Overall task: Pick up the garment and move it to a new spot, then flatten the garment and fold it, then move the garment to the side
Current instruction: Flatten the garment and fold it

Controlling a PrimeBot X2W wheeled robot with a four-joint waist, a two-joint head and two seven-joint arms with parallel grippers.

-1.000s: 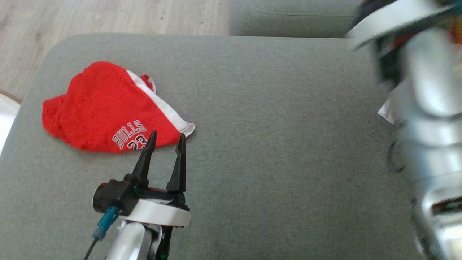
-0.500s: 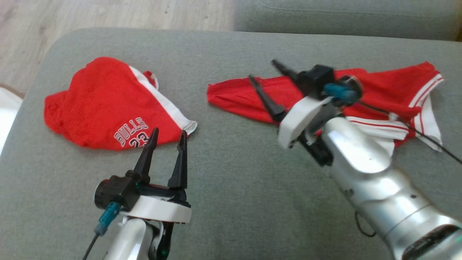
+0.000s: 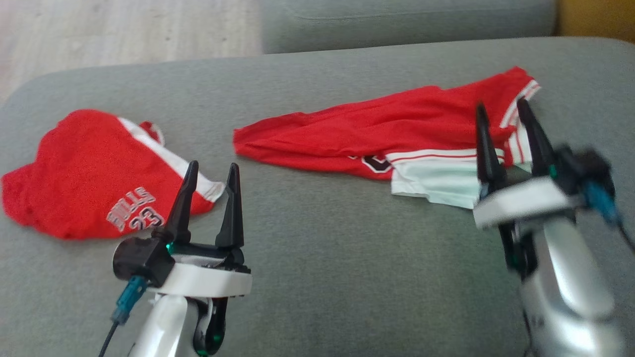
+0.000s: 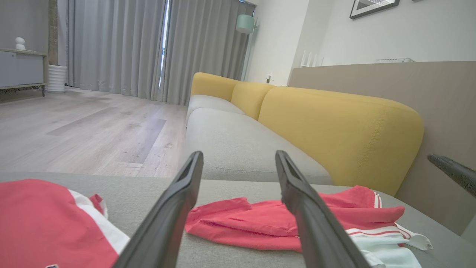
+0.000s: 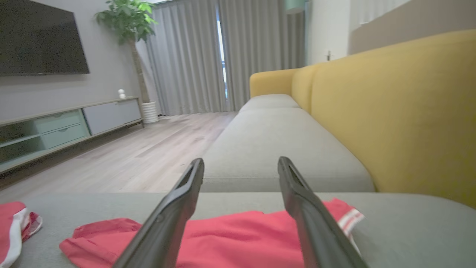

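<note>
A red garment [image 3: 357, 136] with white trim lies stretched out and crumpled across the right half of the grey sofa cushion [image 3: 322, 258]. It also shows as the garment [image 4: 256, 223] in the left wrist view and the garment [image 5: 230, 238] in the right wrist view. My right gripper [image 3: 500, 105] stands open over the garment's near right end, with nothing between its fingers. My left gripper [image 3: 212, 166] is open too, on the near left, apart from the garment.
A second red piece [image 3: 84, 173] with white lettering lies bunched at the cushion's left, just beyond my left fingertips. The cushion's rounded left edge drops to wooden floor [image 3: 124, 29]. A yellow backrest [image 4: 334, 130] runs along the sofa's right side.
My right arm swung down from the upper right, let go of the garment onto the cushion, opened, and pulled back to the near right. The head camera shifted right. The left arm moved slightly.
</note>
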